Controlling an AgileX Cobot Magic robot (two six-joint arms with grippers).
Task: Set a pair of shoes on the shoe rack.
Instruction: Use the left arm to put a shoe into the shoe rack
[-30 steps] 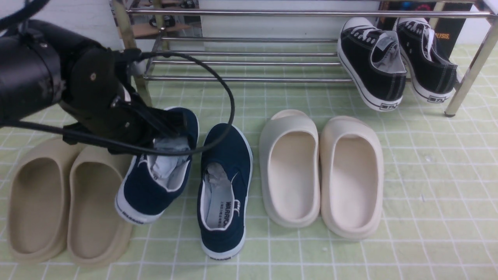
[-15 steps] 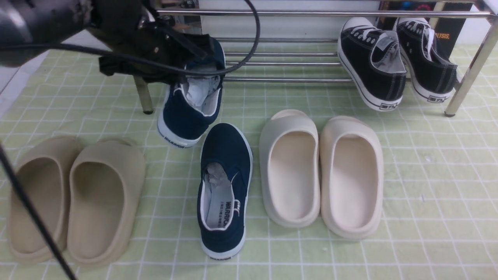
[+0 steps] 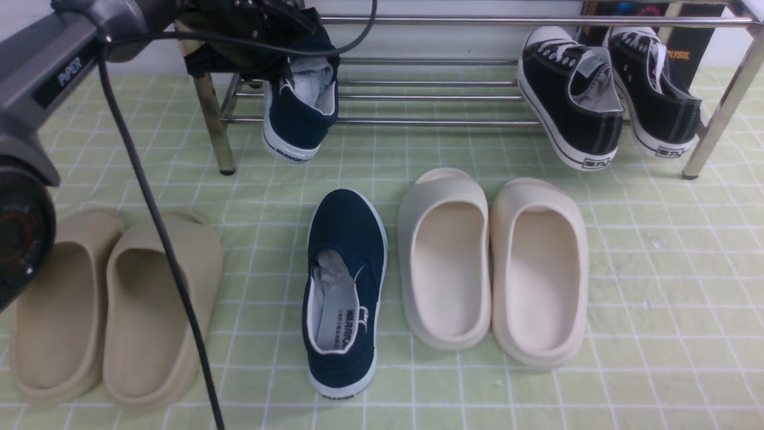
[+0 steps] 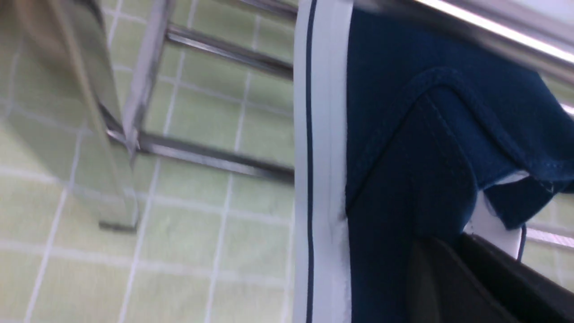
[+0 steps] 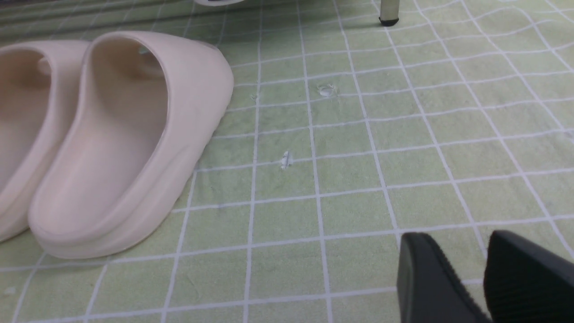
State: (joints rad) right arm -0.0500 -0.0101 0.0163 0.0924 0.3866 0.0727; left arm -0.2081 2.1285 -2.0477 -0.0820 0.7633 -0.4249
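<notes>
At eleven o'clock, over the shoe rack (image 3: 447,21), the left gripper (image 3: 283,42) clamps one navy shoe (image 3: 298,119). Its mate (image 3: 345,286) lies at six o'clock on the floor — the right gripper (image 5: 471,273), slightly parted, holds nothing.

Home-like entryway setup: chrome shoe rack (image 3: 430,122), foam slippers (image 3: 444,257), sneakers (image 3: 573,95), green checked mat (image 3: 656,286).

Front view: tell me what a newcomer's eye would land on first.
The left end effector, at upper left, grips a navy shoe by its opening, tilted heel-down at the shoe rack's left end. Its mate lies alone on the green mat at centre, between beige slippers and cream slippers. Black sneakers lean at the rack's right end.
</notes>
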